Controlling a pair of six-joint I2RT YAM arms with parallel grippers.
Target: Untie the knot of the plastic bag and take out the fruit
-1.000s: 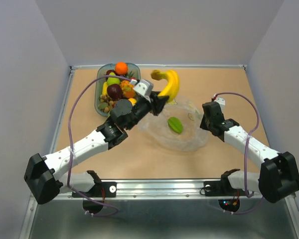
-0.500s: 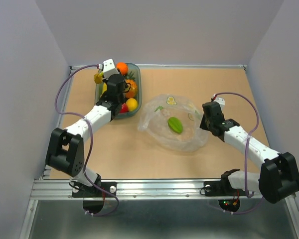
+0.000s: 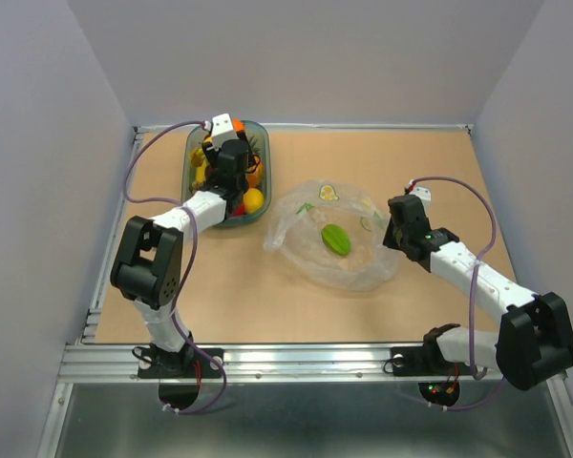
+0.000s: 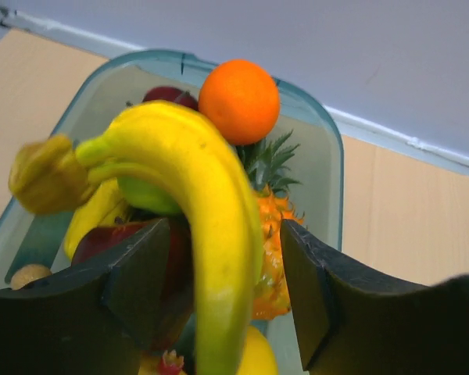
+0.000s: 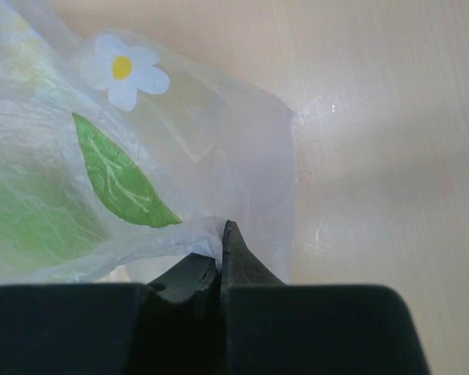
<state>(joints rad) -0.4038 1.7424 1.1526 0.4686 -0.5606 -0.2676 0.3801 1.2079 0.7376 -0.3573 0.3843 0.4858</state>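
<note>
The clear plastic bag (image 3: 349, 262) lies slack and spread out on the table, with one green fruit piece (image 3: 335, 239) inside. No knot shows. My right gripper (image 3: 398, 218) is shut on the bag's right edge; in the right wrist view the jaws (image 5: 221, 234) pinch a fold of the plastic (image 5: 141, 141). My left gripper (image 3: 227, 153) is over the green-tinted tray (image 3: 188, 176), open. The yellow banana (image 4: 211, 211) lies between its jaws with a gap on each side, on top of the fruit pile. A round orange (image 4: 239, 101) sits at the tray's far end.
The tray (image 4: 328, 156) stands at the back left, full of fruit, with the orange pineapple (image 4: 273, 226) and the yellow lemon (image 3: 253, 199). Walls close the table at the back and both sides.
My left arm has carried the banana from above the bag to the tray and opened its jaws around it. The right arm and the bag have not moved.
</note>
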